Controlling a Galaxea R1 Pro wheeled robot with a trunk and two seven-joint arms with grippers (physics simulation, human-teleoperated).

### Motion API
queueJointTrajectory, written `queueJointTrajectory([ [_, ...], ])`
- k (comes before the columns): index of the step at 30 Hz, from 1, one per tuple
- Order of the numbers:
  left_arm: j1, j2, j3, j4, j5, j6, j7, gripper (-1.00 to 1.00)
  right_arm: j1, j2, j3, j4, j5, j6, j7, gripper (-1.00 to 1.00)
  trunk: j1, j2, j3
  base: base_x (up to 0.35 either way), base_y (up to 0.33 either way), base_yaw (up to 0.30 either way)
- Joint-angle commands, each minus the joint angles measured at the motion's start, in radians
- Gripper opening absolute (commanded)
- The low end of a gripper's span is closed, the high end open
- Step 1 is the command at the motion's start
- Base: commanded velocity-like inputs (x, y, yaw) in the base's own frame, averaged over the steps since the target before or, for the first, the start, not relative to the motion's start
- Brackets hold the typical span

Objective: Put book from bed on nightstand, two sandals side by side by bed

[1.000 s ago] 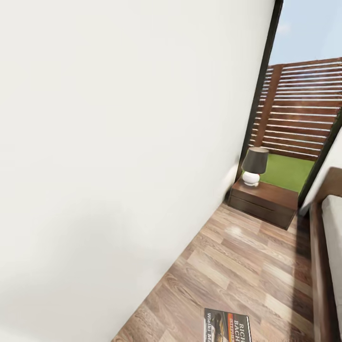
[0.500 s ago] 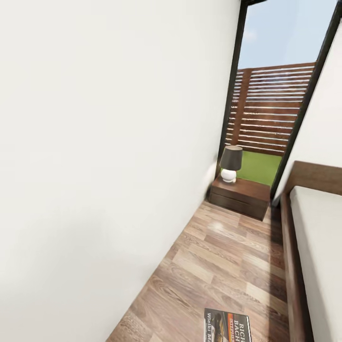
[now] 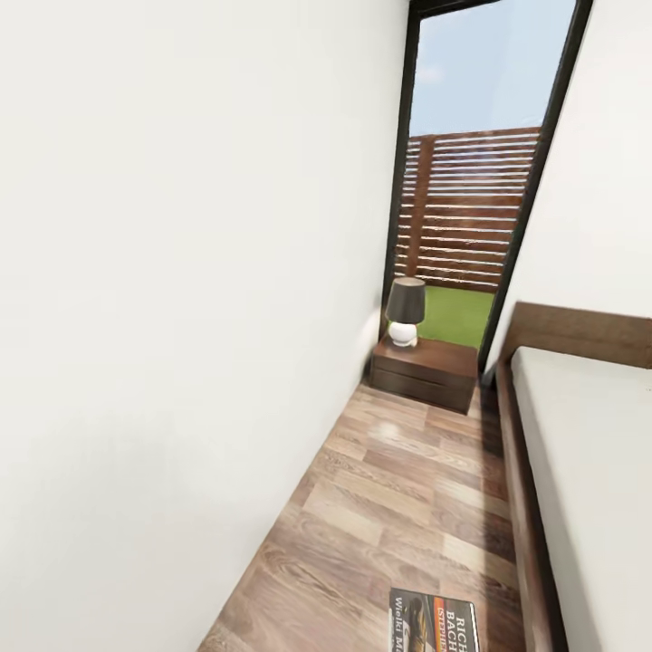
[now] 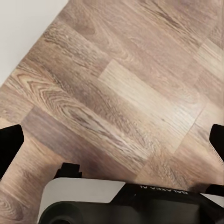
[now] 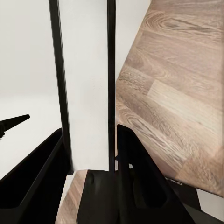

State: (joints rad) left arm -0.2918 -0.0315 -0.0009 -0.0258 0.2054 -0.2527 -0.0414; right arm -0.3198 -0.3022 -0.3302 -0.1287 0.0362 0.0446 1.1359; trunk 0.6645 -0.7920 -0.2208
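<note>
book [image 3: 433, 621]: bottom edge of head view, over the wood floor [image 3: 407, 507]
right hand [image 5: 88, 158]: fingers clamped on the book's thin edge
left hand [image 4: 112, 140]: fingers wide apart, empty
bed [image 3: 589, 480]: right side
nightstand [image 3: 424, 372]: centre, far end, bearing a lamp [image 3: 405, 311]
glass door [image 3: 480, 181]: upper right, beyond
</note>
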Motion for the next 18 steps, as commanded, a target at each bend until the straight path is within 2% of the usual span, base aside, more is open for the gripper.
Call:
queueJointTrajectory([
  [1, -0.001, 0.000, -0.001, 0.001, 0.009, -0.004, -0.004, 1.00, -0.001, 0.000, -0.009, 0.000, 0.002, 0.005, 0.004, -1.00, 0.001, -0.001, -0.001, 0.318, 0.000, -0.040],
  [6, -0.001, 0.000, 0.001, 0.001, 0.010, -0.005, -0.004, 1.00, -0.001, 0.000, -0.009, -0.001, 0.002, 0.005, 0.004, -1.00, 0.001, -0.001, -0.001, 0.277, 0.000, -0.013],
  [11, -0.001, 0.002, 0.002, 0.001, 0.011, -0.006, -0.004, 1.00, -0.001, 0.000, -0.009, 0.000, 0.002, 0.005, 0.004, -1.00, 0.001, -0.001, -0.001, 0.049, 0.000, -0.111],
  [18, -0.001, 0.002, 0.002, 0.001, 0.011, -0.008, -0.005, 1.00, -0.001, 0.000, -0.009, -0.001, 0.002, 0.005, 0.004, -1.00, 0.001, -0.001, 0.003, 0.005, 0.000, -0.235],
])
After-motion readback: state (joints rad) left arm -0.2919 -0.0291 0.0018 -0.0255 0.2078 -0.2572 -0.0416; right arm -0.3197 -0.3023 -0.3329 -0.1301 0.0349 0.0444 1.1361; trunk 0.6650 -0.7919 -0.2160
